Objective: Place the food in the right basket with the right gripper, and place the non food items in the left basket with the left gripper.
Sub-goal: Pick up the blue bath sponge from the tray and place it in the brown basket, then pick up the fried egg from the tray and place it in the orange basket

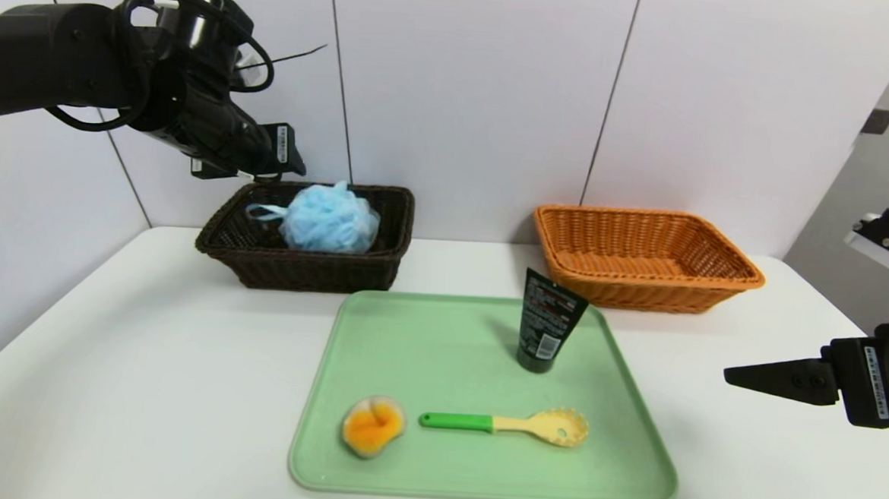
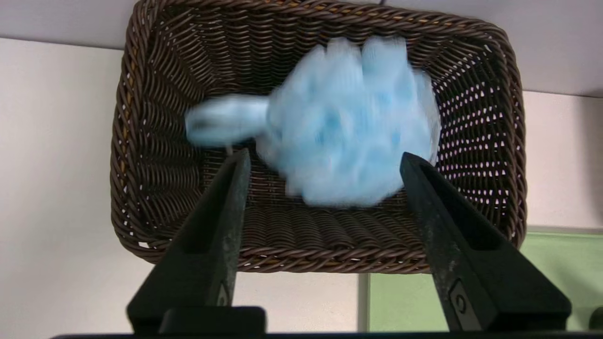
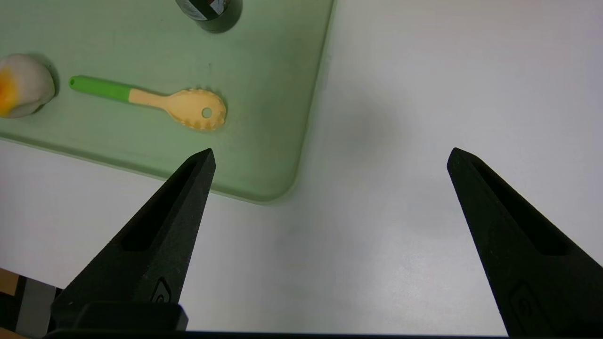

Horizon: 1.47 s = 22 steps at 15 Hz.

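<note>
I can't read any of the words from here. The black tube (image 1: 551, 316) has tiny pale and red letters and a white box with bar lines (image 1: 547, 347), and the left hand (image 2: 326, 153) and right hand (image 3: 334, 150) each wear a pale sticker with marks too small to read

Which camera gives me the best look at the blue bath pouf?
The left wrist view: the bath pouf shows whole from above, loop included, though blurred. The head view shows it from the front in the dark basket; the right wrist view misses it.
</note>
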Available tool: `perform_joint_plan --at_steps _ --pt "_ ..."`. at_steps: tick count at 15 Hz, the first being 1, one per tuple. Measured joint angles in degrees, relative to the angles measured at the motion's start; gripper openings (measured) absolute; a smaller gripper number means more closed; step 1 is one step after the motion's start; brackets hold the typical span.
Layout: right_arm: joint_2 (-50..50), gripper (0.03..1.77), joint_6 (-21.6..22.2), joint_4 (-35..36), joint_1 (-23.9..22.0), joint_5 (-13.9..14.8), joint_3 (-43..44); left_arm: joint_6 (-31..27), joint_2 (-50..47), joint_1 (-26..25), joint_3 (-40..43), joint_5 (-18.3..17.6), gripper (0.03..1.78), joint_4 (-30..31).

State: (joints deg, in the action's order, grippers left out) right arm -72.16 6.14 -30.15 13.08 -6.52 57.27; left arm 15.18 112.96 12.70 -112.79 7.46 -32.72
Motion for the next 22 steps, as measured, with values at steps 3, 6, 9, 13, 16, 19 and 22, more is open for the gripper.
perform_joint_plan --at_steps 3,6,9,13,16,19,22 --pt "0.11 1.7 0.3 -0.04 0.0 0.0 -0.11 0.01 -1.72 -0.33 -0.02 0.11 1.34 -0.33" --pt "0.85 1.7 0.41 -0.04 0.0 0.05 -0.41 0.72 -4.91 -0.28 0.41 0.09 1.45 -2.67" --pt "1.65 1.7 0.41 -0.09 0.0 0.24 -0.49 4.78 -8.39 1.79 0.61 -0.05 1.53 -10.17" --pt "2.23 1.7 0.3 0.17 0.01 0.33 -0.66 10.14 -13.84 8.02 3.01 -0.13 1.6 -16.47" --pt "2.4 1.7 0.16 0.24 0.0 0.33 -0.46 10.86 -18.8 15.3 8.59 -0.07 1.64 -16.62" --pt "2.56 1.7 0.18 0.16 0.0 0.33 -0.41 10.95 -22.44 19.9 14.25 0.06 1.66 -16.48" --pt "2.76 1.7 0.24 0.11 0.0 0.33 -0.52 10.89 -25.56 23.24 22.32 0.13 1.67 -12.92"
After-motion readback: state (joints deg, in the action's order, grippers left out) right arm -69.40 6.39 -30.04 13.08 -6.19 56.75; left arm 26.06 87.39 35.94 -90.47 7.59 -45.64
